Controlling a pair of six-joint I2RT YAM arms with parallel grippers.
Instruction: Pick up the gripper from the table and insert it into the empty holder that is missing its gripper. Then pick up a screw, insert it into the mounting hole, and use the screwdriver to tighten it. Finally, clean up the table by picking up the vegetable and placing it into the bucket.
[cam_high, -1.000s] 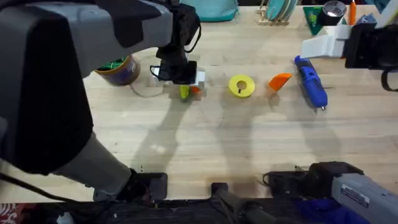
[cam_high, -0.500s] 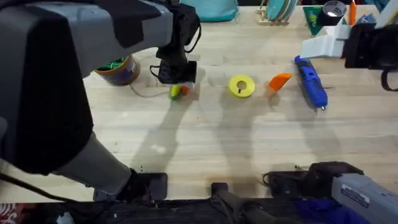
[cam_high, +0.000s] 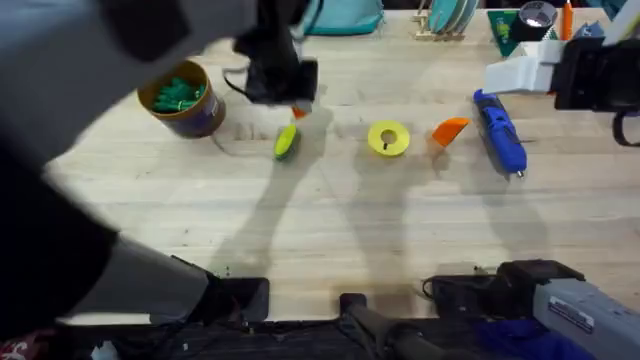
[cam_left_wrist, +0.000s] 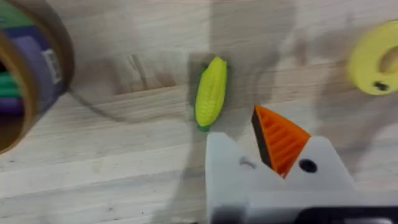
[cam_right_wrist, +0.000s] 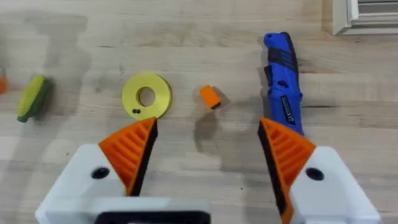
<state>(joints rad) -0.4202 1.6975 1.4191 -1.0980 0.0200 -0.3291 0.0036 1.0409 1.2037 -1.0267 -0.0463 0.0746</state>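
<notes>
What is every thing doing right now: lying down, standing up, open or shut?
vegetable, lying on the table, not held.
bucket, upright, green things inside.
screwdriver, lying on the table.
gripper, standing loose on the table.
yellow ring, lying flat.
right end effector, open, empty.

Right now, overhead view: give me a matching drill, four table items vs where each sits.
Items:
1. toy corn cob
2. yellow ring disc
3. blue screwdriver
4. bucket

Places:
A. farthest right of the four
B. farthest left, green pieces inside
C. lying on the wood just below the left gripper
D. between the corn and the orange finger

Pairs: 1-C, 2-D, 3-A, 4-B
</notes>
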